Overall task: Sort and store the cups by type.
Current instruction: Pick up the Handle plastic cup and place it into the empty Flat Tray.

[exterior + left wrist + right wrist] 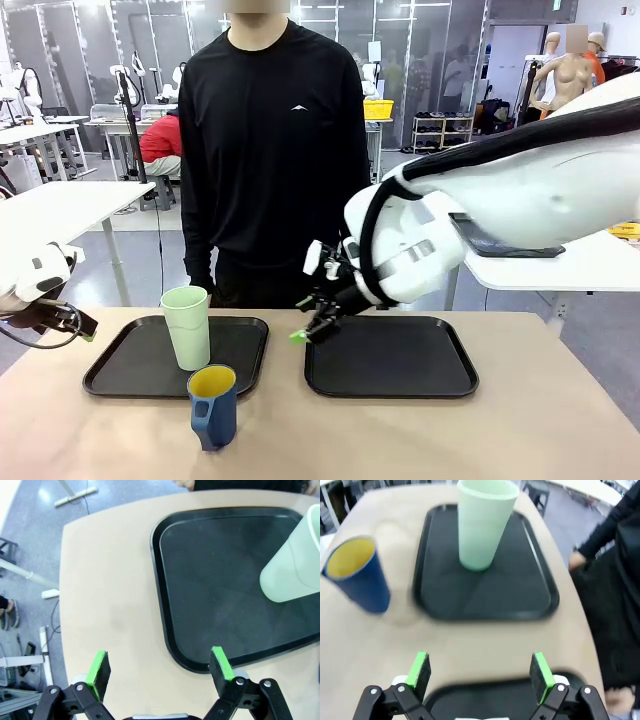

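A tall pale green tumbler (187,327) stands upright on the left black tray (130,368); the tumbler (482,522) and its tray (440,590) appear ahead in the right wrist view, and the tumbler (294,565) sits at the right edge of the left wrist view. A dark blue mug (212,405) with yellow inside stands on the table just in front of that tray, also seen as the mug (356,573). My right gripper (310,331) hangs open over the left edge of the right tray (390,358), empty. My left gripper (160,670) is open above the table left of the tray (210,580).
A person in a black top (270,150) stands at the far side of the table, one hand (580,560) low near the table edge. The right tray holds nothing. The table's left edge (62,605) lies close under my left gripper.
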Tool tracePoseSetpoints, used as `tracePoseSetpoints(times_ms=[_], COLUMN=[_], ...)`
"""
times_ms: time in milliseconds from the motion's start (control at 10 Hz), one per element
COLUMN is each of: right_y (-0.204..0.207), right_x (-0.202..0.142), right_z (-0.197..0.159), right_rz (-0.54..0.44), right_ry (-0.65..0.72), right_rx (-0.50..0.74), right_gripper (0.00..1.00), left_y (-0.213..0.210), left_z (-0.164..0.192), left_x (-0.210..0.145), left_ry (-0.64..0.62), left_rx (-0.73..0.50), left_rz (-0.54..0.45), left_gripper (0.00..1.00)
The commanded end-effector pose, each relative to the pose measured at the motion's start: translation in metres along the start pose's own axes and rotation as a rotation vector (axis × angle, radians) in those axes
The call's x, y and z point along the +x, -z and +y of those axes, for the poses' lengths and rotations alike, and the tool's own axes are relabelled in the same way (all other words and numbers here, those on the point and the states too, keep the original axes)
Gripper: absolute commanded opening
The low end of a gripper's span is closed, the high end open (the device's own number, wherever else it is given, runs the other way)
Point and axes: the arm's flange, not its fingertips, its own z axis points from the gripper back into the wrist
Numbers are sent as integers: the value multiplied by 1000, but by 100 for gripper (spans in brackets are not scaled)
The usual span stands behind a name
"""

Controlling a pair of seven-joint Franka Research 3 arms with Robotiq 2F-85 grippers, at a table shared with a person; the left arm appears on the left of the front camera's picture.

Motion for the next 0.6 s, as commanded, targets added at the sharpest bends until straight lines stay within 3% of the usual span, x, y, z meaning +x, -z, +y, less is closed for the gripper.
tracePoseSetpoints(times_ms=[0, 300, 500], right_y=[-49, -110, -129], right_x=[-1, -9, -16], right_z=[30, 64, 77], right_rz=[169, 350, 472], right_ry=[54, 103, 166], right_rx=[-25, -91, -124], right_gripper=[100, 100, 100], left_y=[0, 0, 0], left_z=[2, 2, 2], left_x=[0, 0, 0], left_ry=[-3, -3, -3], left_rx=[1, 1, 1], left_rz=[0, 0, 0], left_gripper=[100, 100, 100])
